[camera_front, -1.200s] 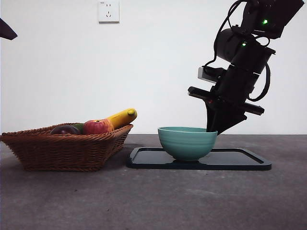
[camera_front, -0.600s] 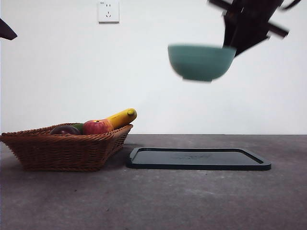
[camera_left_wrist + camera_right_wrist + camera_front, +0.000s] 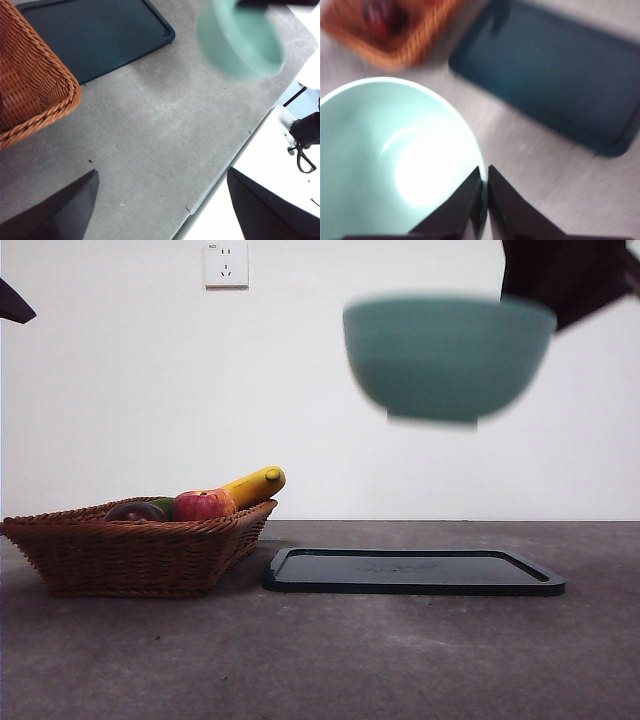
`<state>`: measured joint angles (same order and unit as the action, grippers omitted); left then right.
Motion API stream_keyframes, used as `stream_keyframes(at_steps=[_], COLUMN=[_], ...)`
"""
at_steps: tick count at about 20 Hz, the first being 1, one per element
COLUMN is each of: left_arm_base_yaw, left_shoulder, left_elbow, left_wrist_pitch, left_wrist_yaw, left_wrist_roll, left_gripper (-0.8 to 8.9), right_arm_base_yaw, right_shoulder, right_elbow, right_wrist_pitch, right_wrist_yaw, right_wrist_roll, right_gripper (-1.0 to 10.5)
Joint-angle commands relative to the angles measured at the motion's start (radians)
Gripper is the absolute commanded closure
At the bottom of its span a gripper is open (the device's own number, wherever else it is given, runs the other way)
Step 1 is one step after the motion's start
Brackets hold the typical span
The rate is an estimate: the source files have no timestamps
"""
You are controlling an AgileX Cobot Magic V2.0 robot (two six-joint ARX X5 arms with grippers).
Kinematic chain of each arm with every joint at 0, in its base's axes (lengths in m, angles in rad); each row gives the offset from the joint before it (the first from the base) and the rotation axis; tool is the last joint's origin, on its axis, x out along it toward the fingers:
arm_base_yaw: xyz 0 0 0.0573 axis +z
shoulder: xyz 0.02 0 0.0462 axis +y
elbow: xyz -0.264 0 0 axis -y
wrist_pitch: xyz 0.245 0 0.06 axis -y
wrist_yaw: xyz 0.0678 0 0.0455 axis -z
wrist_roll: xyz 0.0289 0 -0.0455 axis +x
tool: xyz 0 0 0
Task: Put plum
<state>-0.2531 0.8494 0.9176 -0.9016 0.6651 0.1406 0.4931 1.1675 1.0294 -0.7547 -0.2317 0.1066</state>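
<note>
Lifted higher, right gripper [image 3: 484, 200] pinches empty bowl [image 3: 447, 358]; plum [image 3: 135, 511] in basket [image 3: 130, 555].

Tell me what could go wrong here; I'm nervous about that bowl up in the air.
The right gripper pinches only the rim of the bowl, high above the tray; a slip could drop it onto the tray or table. The blur suggests fast motion, so a swing might loosen that thin grip.

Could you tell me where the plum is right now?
In the front view, the plum lies in the wicker basket at the table's left, beside the red apple.
</note>
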Motion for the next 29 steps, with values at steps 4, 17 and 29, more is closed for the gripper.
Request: stream_keyframes(at_steps=[4,17,29], left_arm_base_yaw=[-0.003,-0.003,-0.003], left_shoulder=[0.005,0.005,0.005], left_elbow=[0.021,0.021,0.021], left_wrist_pitch=[0.004,0.004,0.004], left_wrist_yaw=[0.009,0.009,0.009], left_wrist_roll=[0.009,0.009,0.009], left_gripper=[4.09,4.09,4.09], right_arm_base_yaw=[0.055,0.082,0.115], right_shoulder=[0.027,0.206,0.243], right_elbow=[-0.174,-0.263,-0.263], right_wrist_pitch=[0.192,0.325,0.336], right_wrist_yaw=[0.008,0.053,0.053], right_wrist_roll=[0.066,0.068,0.069], right_gripper=[9.4,9.4,8.6])
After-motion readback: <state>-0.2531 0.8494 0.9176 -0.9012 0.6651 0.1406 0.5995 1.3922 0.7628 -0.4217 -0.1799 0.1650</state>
